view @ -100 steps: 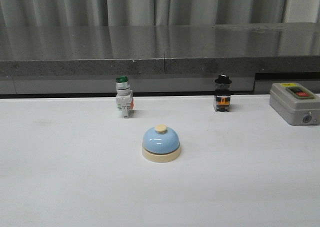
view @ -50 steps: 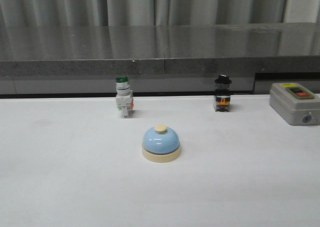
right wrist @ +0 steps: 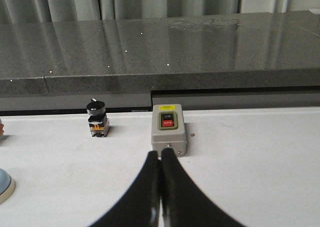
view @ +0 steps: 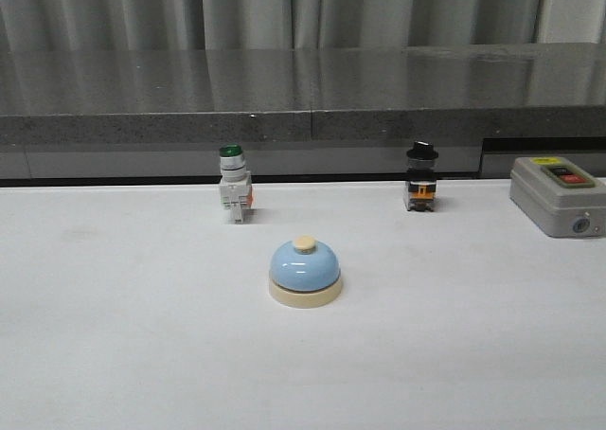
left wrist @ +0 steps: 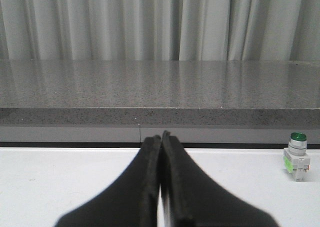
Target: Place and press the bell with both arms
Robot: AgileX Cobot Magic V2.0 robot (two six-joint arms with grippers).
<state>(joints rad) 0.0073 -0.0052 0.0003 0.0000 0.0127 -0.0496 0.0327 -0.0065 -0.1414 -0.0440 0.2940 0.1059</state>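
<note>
White table (view: 114, 354) holds bell (view: 305, 272) mid-surface, upright, untouched, likely awaiting pickup. Grey switch box (right wrist: 169, 129) just beyond right gripper (right wrist: 160, 159) tips; bell well off to its side. Left gripper (left wrist: 161, 142) level, raised. Both jaws pressed together, holding nothing.

We see only the fingers of each arm; the front view shows none of the robot. The left arm's matte black pointed gripper (left wrist: 161, 142) has two smooth, broad-based fingers (left wrist: 145, 187) that taper to narrow tips, with a thin pale seam between them. The right arm's matte black pointed gripper (right wrist: 160, 157) looks the same: two dark angular fingers (right wrist: 175, 197), wide at the base, slim at the tips. We make out no screws, cables or markings on either.
</note>
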